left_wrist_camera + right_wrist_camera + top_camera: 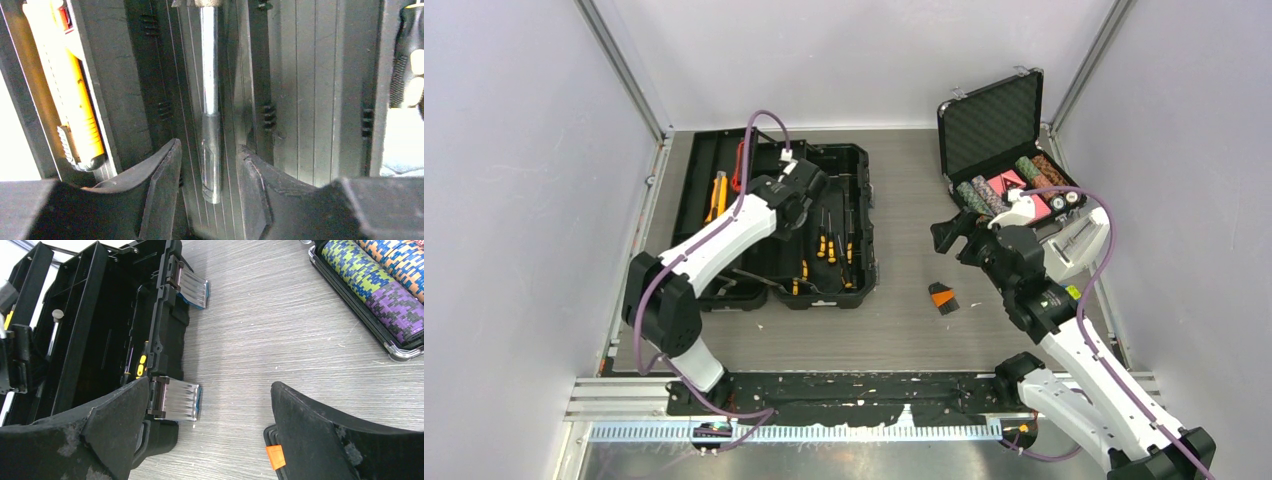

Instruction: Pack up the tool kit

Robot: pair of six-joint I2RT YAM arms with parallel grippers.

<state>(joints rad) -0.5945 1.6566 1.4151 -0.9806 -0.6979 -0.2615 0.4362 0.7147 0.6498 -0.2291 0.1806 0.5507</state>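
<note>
The tool kit's black box (867, 230) lies open at the left of the table, its lid (692, 175) folded back. My left gripper (796, 215) hangs inside it. In the left wrist view the left gripper (209, 146) is open, and a steel tool shaft (210, 125) lies on the box floor between the jaws with a gap on each side. A yellow utility knife (70, 90) rests in the lid tray. Several yellow-handled screwdrivers (829, 245) lie in the box. My right gripper (954, 240) is open over the table, above a small black-and-orange tool (941, 295), whose orange tab (274, 456) shows by the right finger.
An open poker chip case (1004, 140) stands at the back right, and its chips (380, 290) show in the right wrist view. The toolbox's blue-edged latches (180, 400) stick out toward the table's middle. Grey walls enclose the table on three sides.
</note>
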